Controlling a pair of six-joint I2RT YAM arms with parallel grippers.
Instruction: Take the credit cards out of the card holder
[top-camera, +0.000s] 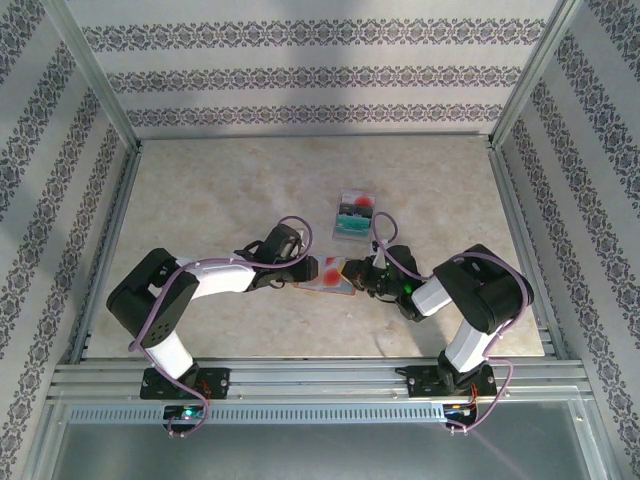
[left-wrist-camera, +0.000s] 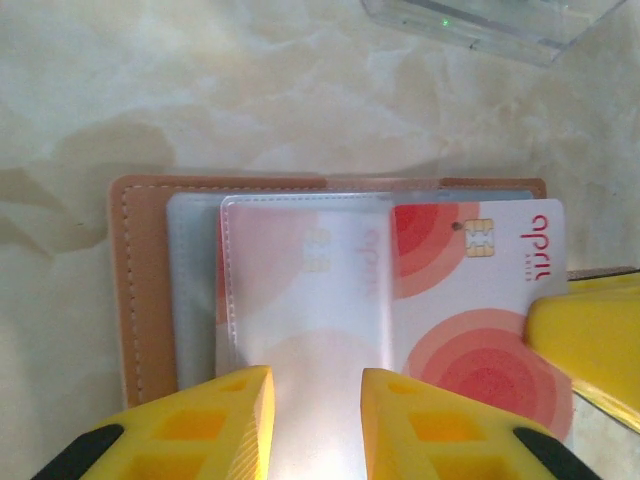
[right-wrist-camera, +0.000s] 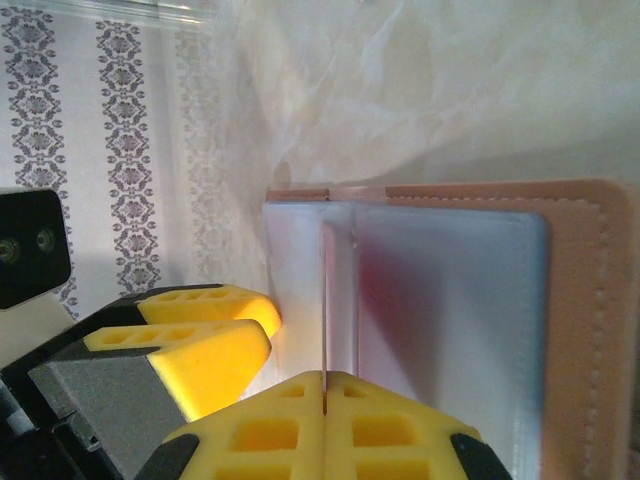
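The brown card holder (left-wrist-camera: 140, 290) lies open and flat on the table, grey-blue pockets up. A red-and-pink credit card (left-wrist-camera: 480, 300) sticks halfway out of its clear sleeve toward the right. My left gripper (left-wrist-camera: 317, 420) is open, its yellow fingers set apart over the sleeve near the holder's edge, nothing pinched between them. My right gripper (right-wrist-camera: 325, 385) is shut on the edge of that credit card (right-wrist-camera: 324, 300), with the card holder (right-wrist-camera: 580, 300) lying beyond it. From above, the card holder (top-camera: 325, 272) lies between the left gripper (top-camera: 300, 268) and right gripper (top-camera: 362, 272).
A clear plastic box with teal and red cards (top-camera: 353, 213) lies on the marble tabletop just behind the holder. Patterned walls and metal rails (top-camera: 300, 375) enclose the table. Both arms reach in low from the near edge.
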